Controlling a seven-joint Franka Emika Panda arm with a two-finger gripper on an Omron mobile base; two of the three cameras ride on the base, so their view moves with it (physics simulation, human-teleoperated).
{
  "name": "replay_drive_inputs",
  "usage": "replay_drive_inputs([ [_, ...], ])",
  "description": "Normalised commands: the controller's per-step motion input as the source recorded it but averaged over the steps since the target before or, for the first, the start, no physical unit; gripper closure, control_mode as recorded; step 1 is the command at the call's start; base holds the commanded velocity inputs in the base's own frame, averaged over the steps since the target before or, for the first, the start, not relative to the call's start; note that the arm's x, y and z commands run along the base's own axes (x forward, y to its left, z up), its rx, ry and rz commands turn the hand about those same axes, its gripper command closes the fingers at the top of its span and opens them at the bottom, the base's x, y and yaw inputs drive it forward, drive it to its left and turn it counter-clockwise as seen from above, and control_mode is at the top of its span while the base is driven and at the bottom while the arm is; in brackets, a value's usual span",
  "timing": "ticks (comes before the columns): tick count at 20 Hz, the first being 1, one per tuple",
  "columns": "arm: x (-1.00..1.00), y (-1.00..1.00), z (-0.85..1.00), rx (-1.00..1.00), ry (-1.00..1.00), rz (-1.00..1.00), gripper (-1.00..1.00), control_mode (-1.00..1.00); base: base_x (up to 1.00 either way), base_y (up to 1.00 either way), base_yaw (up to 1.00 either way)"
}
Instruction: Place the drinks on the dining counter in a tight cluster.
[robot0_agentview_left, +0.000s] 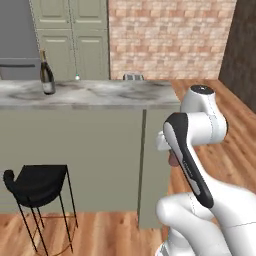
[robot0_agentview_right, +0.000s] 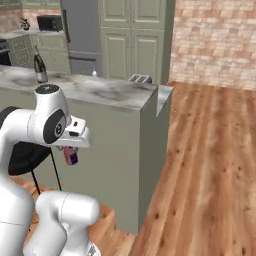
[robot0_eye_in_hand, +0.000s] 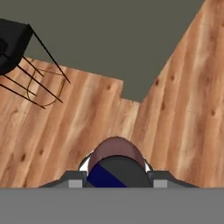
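Note:
My gripper (robot0_eye_in_hand: 117, 181) is shut on the short maroon bottle (robot0_eye_in_hand: 116, 155), whose dark cap sits between the fingers. It hangs low beside the counter's sage-green wall, over the wood floor. The same bottle (robot0_agentview_right: 70, 155) shows under the hand, and a bit of it (robot0_agentview_left: 173, 160) peeks from behind the forearm. The tall dark wine bottle (robot0_agentview_left: 46, 75) (robot0_agentview_right: 39, 67) stands upright on the dining counter (robot0_agentview_left: 100, 95) (robot0_agentview_right: 110, 92) at its far left. A small pale bottle top (robot0_agentview_left: 77, 77) (robot0_agentview_right: 94, 73) shows at the counter's far edge, and I cannot tell what it stands on.
A black stool (robot0_agentview_left: 35, 185) (robot0_eye_in_hand: 11, 43) stands against the counter wall on the left. A grey toaster (robot0_agentview_left: 133, 76) (robot0_agentview_right: 140, 78) sits behind the counter's far edge. The fridge (robot0_agentview_right: 82, 35) and tall cabinets are behind, and open wood floor (robot0_agentview_right: 210, 165) lies to the right.

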Motion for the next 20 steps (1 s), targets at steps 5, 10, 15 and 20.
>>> replay_drive_inputs([
  [5,0.00,0.00,0.00,0.00,0.00,0.00,1.00,1.00,0.04,1.00,-0.25],
  [10,0.00,0.00,0.00,0.00,0.00,0.00,1.00,1.00,0.16,0.98,-0.21],
  [15,0.00,0.00,0.00,0.00,0.00,0.00,1.00,1.00,0.62,0.47,-0.31],
  [20,0.00,0.00,0.00,0.00,0.00,0.00,1.00,1.00,0.33,0.00,-0.40],
])
